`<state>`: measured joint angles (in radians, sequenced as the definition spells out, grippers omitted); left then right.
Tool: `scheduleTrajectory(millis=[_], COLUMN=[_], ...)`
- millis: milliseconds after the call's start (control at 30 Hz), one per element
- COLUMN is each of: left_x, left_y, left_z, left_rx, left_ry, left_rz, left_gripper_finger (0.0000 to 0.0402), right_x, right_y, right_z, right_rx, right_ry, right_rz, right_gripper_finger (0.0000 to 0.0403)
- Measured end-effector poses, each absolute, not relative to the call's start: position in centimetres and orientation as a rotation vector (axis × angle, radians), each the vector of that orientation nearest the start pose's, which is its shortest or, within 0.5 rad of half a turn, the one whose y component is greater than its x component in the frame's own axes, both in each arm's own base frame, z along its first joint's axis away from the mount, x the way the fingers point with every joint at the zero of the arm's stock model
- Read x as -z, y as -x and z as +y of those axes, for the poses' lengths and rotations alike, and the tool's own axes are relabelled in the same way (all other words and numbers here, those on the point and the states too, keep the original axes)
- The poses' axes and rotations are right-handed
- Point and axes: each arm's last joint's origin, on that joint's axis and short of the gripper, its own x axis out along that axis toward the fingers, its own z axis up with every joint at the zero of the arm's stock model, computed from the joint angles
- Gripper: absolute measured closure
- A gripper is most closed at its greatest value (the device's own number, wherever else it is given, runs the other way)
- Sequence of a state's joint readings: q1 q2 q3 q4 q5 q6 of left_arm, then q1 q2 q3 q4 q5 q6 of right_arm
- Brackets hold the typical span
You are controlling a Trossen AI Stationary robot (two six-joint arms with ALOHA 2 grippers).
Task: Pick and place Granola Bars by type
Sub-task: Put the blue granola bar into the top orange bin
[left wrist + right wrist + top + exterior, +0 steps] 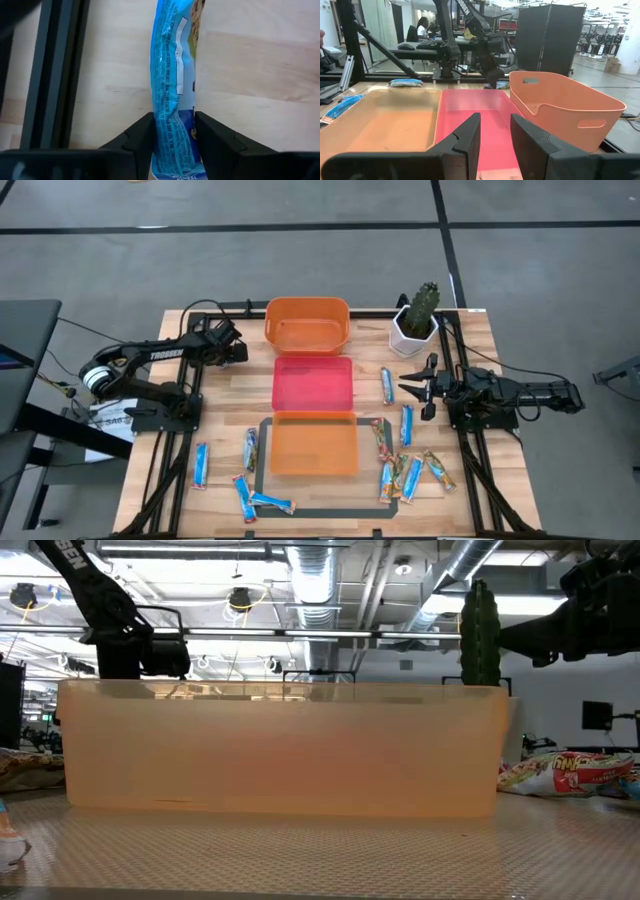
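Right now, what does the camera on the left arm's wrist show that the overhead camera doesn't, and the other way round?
Only the left wrist view shows a blue-and-white granola bar standing between the left gripper fingers, print readable.

Only the high view shows the layout: two orange trays, a pink-red tray between them, a potted cactus, loose bars on both sides, and the right gripper open beside the pink-red tray.

Both show the wooden table and the black frame rail.

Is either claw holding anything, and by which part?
The left claw grips a blue bar near one end. The right claw holds nothing.
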<state>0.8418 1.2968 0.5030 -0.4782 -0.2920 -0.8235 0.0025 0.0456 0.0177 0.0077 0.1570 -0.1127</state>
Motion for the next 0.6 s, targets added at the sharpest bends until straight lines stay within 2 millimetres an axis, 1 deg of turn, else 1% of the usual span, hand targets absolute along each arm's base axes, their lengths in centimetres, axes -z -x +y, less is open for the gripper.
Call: scheduleTrajectory(millis=[267,600], left_x=[-13.41,-13.50], left_y=[-12.13,-12.37], left_z=[14.83,14.93], left_rx=[-1.468,-1.446], left_ry=[0.980,0.971], left_rz=[0.833,0.815], left_gripper_finger=[0.0331,0.0332], right_x=[-16.67,-16.66], right_y=[-9.92,-9.92], right_z=[-0.43,-0.43], right_rx=[0.153,0.153], right_ry=[0.114,0.114], right_rz=[0.029,0.029], right_gripper_finger=[0.0301,0.0301])
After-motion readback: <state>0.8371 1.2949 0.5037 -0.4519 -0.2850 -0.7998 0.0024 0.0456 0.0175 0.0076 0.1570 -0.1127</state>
